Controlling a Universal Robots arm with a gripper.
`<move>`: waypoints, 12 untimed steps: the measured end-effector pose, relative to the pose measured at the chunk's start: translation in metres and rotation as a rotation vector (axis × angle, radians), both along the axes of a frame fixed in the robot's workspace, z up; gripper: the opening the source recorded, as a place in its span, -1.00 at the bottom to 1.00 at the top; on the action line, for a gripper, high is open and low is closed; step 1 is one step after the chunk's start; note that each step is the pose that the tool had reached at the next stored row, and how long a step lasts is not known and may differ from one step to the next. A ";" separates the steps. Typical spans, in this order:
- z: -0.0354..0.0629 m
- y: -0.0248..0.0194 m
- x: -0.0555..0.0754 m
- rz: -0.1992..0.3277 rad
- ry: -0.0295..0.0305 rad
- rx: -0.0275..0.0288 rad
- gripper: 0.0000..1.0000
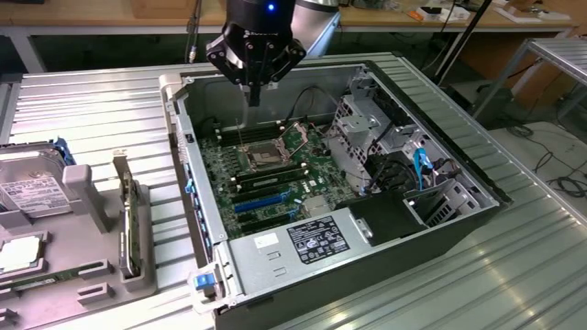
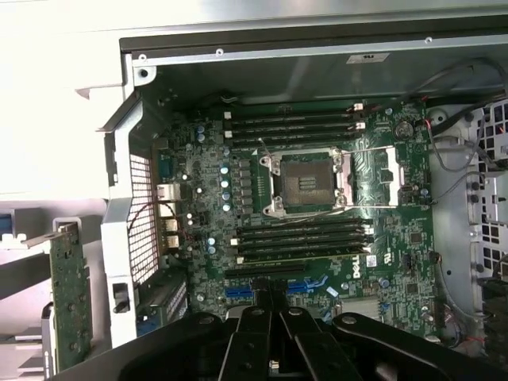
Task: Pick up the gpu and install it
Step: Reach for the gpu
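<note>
The gripper [image 1: 254, 93] hung over the open computer case [image 1: 367, 289], jaws closed on nothing. The gpu [image 1: 129, 220] stood on edge in a grey holder [image 1: 87, 199] on the bench [image 1: 82, 110], at the exterior view's left, well apart from the gripper.

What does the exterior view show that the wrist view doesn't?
Exterior view's extras: the hard drive with a white label on the exterior view's left, and the labelled power supply in the case. Wrist view's extras: the perforated rear grille and the ports beside it. Shared: the motherboard, its CPU socket, the shut gripper, and the gpu standing on edge outside the case.
</note>
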State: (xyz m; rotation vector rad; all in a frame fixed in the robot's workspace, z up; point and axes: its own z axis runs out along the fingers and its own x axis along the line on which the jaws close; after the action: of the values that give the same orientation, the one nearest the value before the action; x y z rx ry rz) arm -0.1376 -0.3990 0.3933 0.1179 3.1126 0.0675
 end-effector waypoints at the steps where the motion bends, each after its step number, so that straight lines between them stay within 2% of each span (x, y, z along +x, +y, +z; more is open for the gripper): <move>1: 0.0000 0.0000 -0.001 0.000 -0.0001 0.0001 -0.79; 4: 0.0000 0.0000 -0.006 0.000 -0.0001 0.0001 -0.79; 12: 0.0000 0.0000 -0.010 0.000 0.0000 0.0000 -0.79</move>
State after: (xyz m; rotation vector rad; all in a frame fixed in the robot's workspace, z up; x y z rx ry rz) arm -0.1478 -0.3990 0.3933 0.1181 3.1125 0.0676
